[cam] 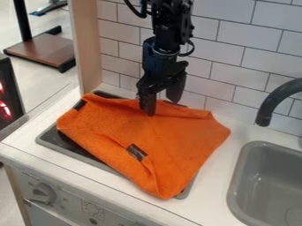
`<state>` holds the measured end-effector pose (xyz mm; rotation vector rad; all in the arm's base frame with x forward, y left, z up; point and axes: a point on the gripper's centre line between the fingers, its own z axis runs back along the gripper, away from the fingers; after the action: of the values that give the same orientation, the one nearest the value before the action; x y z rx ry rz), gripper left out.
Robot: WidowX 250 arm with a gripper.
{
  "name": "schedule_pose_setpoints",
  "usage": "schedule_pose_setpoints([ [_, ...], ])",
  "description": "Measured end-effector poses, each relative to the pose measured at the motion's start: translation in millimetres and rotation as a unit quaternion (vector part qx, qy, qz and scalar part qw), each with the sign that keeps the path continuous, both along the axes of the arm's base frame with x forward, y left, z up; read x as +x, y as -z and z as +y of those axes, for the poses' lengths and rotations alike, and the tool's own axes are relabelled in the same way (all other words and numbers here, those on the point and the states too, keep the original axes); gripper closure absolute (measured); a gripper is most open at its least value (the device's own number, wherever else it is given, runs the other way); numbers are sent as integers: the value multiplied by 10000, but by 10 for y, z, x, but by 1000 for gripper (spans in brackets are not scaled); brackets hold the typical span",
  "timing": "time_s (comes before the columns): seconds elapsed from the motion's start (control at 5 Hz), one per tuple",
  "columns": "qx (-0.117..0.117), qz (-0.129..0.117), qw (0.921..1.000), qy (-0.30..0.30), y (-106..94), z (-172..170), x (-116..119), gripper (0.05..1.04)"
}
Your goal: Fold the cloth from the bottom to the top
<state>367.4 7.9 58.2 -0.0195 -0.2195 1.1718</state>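
the orange cloth (162, 137) lies on top of the dark stove top (65, 142), and it covers most of it. the stove top peeks out at the left and along the lower left side, and a bit of its gray rim shows by the cloth's low right end. the cloth is not flat. it has bumps and creases, and a loose edge runs down its front to a soft point at the bottom. one dark patch (137, 152) sits near that edge, and a small dark patch (81, 104) is at the top left corner. the right corner of the cloth hangs over onto the white counter (221, 154).

the black gripper (161, 106) points down at the top edge of the cloth, near the middle. its two fingers (147, 103) are spread, with a gap between them. the finger on the picture's left comes down in front of the top edge, and the other one is a little behind it.

to the right is a gray sink (239, 181) with a dark bent tap (268, 106) over it. white tiles (236, 35) are on the wall behind. a round knob (44, 193) is on the front below the counter.
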Motion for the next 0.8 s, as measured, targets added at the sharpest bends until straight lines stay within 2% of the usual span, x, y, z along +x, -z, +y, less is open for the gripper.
schedule_pose_setpoints([
  [0.4, 33, 308, 9995, -60, 211, 0, -184, 84],
  [0.6, 116, 298, 9995, 32, 196, 5, -282, 84],
  [0.8, 251, 421, 9986, 222, 313, 22, -407, 84],
])
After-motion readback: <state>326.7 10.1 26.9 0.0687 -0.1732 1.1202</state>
